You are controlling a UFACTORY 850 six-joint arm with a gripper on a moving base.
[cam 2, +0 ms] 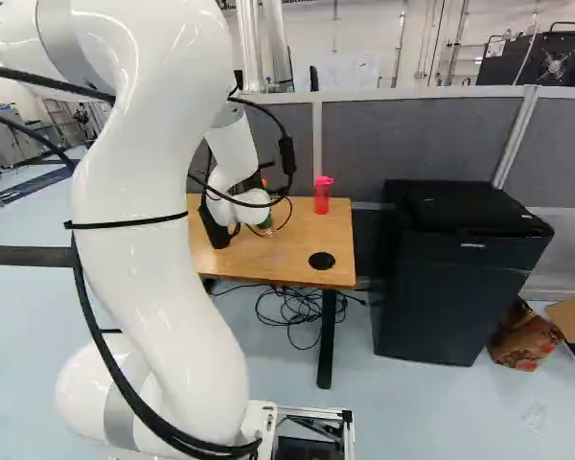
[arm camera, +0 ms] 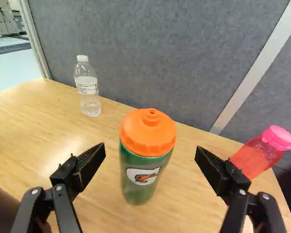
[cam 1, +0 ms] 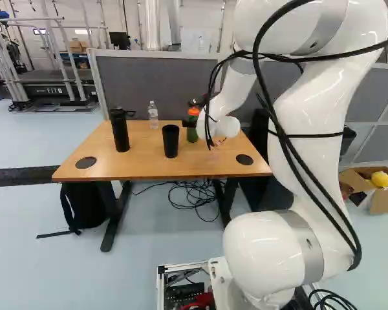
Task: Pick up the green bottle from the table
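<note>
**Pre-grasp: fingers astride, no grip**

Wrist view: gripper [arm camera: 151, 149] wide open, nothing held. Green bottle [arm camera: 141, 179] upright on the surface [arm camera: 99, 213], in the gap between the fingers as seen along the gripper, air showing on both sides. Depth of the fingertips against the bottle: can't tell. Orange cap [arm camera: 148, 133] on. Clear bottle [arm camera: 88, 90] far and left of it, pink bottle [arm camera: 256, 156] to the right, both well apart from it.

Left base view: arm [cam 1: 310, 110] reaches over the right part of the surface, wrist covering part of the green bottle. Black tumbler [cam 1: 171, 141] just left and nearer. Tall black bottle [cam 1: 120, 132] further left, out of the way.

Right base view: wrist hides most of the target; no help on contact. Pink bottle at the far right corner area, apart from the arm.

Step in hand, my read: final alignment before closing. Next: centre on the bottle, ease ahead until the pads flank the green body below the cap, close evenly, then lift straight up. Watch the tumbler on the left; a sideways correction could clip it. Closing too high may catch only the cap.
</note>
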